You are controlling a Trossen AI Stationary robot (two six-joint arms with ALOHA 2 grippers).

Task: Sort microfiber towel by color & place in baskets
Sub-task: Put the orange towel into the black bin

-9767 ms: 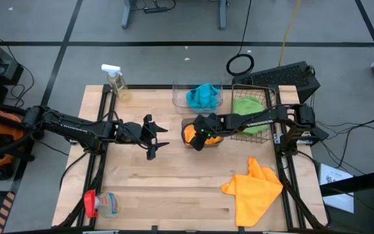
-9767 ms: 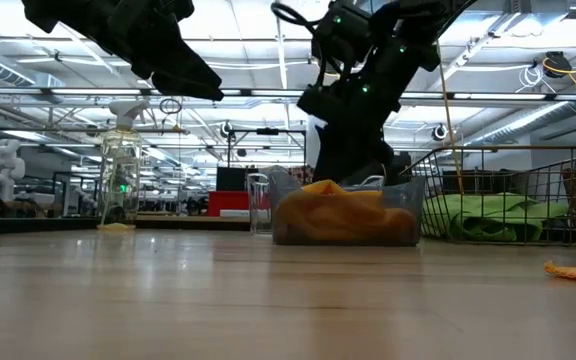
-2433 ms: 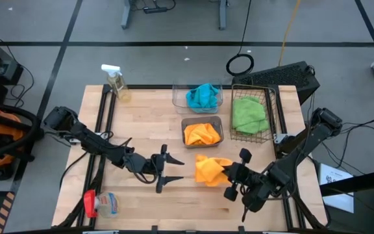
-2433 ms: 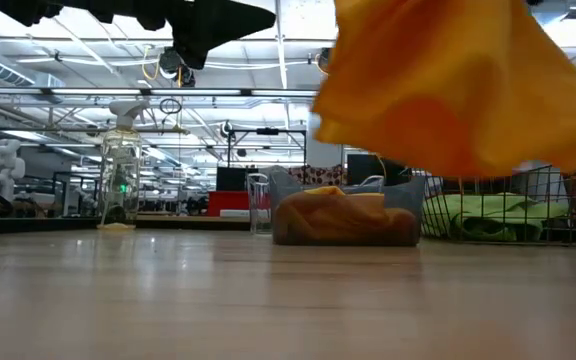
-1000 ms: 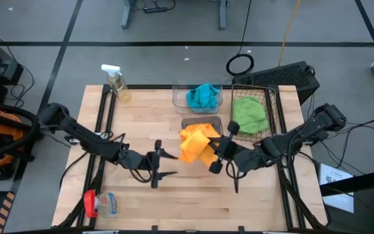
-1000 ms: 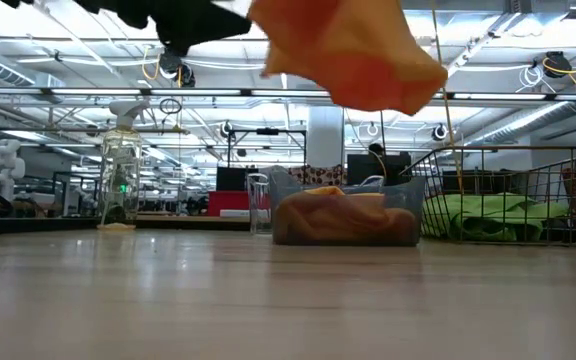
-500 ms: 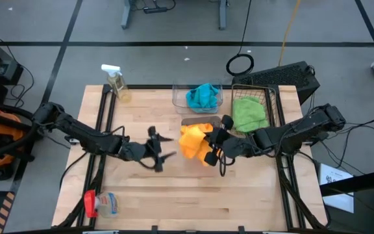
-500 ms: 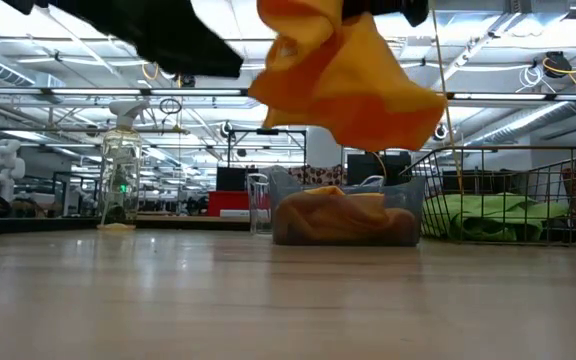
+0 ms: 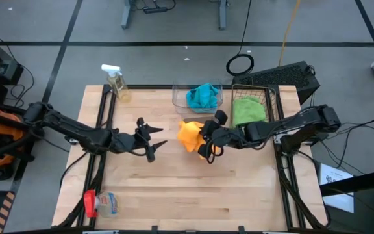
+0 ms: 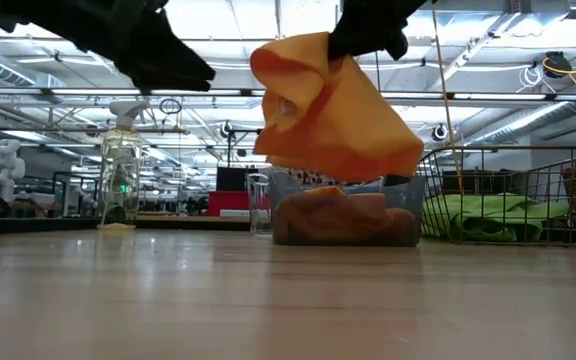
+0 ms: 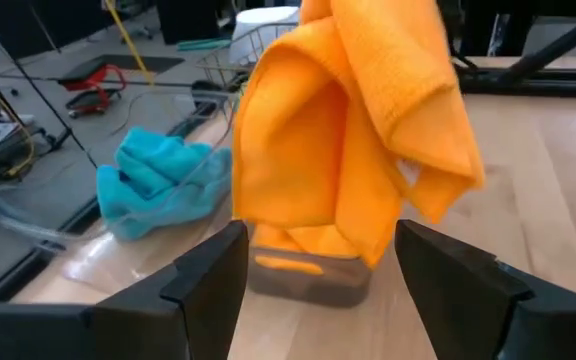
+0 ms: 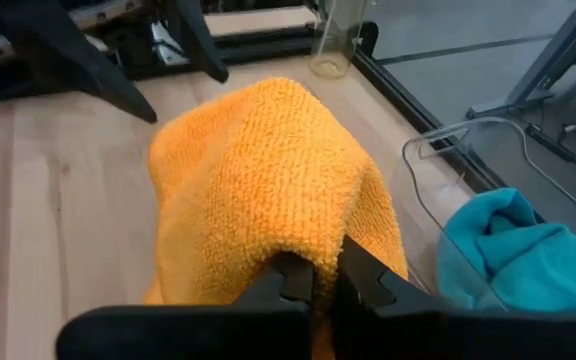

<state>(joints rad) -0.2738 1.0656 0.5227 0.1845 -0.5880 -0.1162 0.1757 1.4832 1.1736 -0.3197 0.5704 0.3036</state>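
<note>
No legible text, labels, brands or numbers in any view. Spray bottle at far left of table: no readable marking. Red-capped item at near left corner: print too small to read. Paper sheet on floor right of table: marks on it, unreadable. Room background in low view: no signage resolvable.
</note>
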